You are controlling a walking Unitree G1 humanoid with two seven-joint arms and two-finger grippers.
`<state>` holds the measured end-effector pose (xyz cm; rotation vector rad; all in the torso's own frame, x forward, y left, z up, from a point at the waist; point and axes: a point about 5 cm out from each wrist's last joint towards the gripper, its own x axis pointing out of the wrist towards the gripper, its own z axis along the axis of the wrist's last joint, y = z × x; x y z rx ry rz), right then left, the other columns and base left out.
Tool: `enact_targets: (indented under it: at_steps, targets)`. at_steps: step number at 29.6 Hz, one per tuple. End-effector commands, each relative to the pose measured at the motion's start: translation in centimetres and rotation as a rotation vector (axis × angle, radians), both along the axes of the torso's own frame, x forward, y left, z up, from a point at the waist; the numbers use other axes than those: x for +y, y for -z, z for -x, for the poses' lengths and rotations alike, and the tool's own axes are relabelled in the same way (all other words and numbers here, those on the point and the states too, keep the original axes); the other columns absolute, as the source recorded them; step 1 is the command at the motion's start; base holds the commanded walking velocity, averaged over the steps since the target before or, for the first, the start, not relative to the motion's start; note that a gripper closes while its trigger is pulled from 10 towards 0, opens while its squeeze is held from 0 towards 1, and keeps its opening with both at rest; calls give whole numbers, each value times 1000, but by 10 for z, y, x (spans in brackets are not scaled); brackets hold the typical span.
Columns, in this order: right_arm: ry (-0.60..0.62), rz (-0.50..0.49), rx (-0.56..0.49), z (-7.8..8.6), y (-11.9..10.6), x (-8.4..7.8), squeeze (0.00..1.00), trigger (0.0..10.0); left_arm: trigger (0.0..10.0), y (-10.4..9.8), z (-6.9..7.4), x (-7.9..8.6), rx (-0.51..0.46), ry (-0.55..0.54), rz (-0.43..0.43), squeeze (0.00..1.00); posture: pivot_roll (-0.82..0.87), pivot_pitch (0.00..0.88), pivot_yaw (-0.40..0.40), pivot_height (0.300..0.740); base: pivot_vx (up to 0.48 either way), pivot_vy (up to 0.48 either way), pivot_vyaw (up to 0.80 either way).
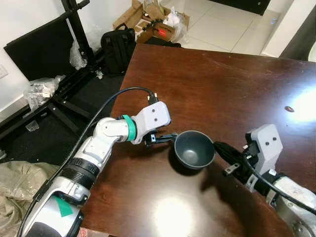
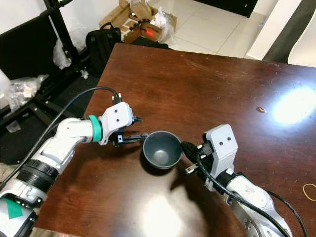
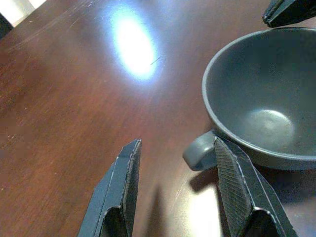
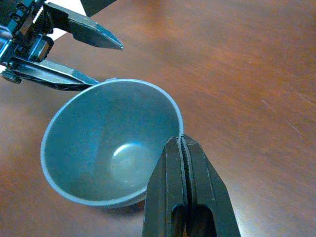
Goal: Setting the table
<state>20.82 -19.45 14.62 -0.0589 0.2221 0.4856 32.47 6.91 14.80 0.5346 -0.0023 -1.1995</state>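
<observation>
On the worktop: I see a dark grey cup (image 1: pixel 194 149) sitting on the brown worktop (image 1: pixel 222 84), near the edge by me.
Left pincer: my left pincer (image 3: pixel 175 185) is spread apart, with one finger (image 3: pixel 237 182) touching the cup's little handle (image 3: pixel 200 150).
Right pincer: my right pincer (image 4: pixel 181 163) has its fingers pressed together, right at the cup's rim on the other side.
Good way, I think: I slide the left fingers to both sides of the handle, squeeze slowly, and keep the cup flat so it does not tip.
</observation>
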Motion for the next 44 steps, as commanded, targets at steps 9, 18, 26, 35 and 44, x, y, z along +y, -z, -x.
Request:
enact_targets:
  at_steps: [9, 18, 26, 35, 44]
  targets:
    - [37, -41, -8, -21, 2, 3, 0, 10000, 10000, 2, 11, 8, 55, 74, -3, 0, -91, 51, 76, 740, 0, 0, 0]
    - [94, -45, -41, -51, 0, -2, 0, 10000, 10000, -3, 17, 23, 81, 118, -24, 0, -76, 50, 73, 740, 0, 0, 0]
    - [134, -62, -66, -76, -2, 0, 0, 10000, 10000, -2, 23, 20, 94, 140, -20, 0, -72, 48, 73, 740, 0, 0, 0]
    - [106, 26, -69, -47, -6, -15, 0, 10000, 10000, 1, 21, 20, 108, 140, -24, 0, -84, 45, 67, 740, 0, 0, 0]
    - [113, 60, -31, -15, -1, -18, 0, 10000, 10000, 12, 18, -1, 105, 188, -55, 0, -115, 34, 83, 740, 0, 0, 0]
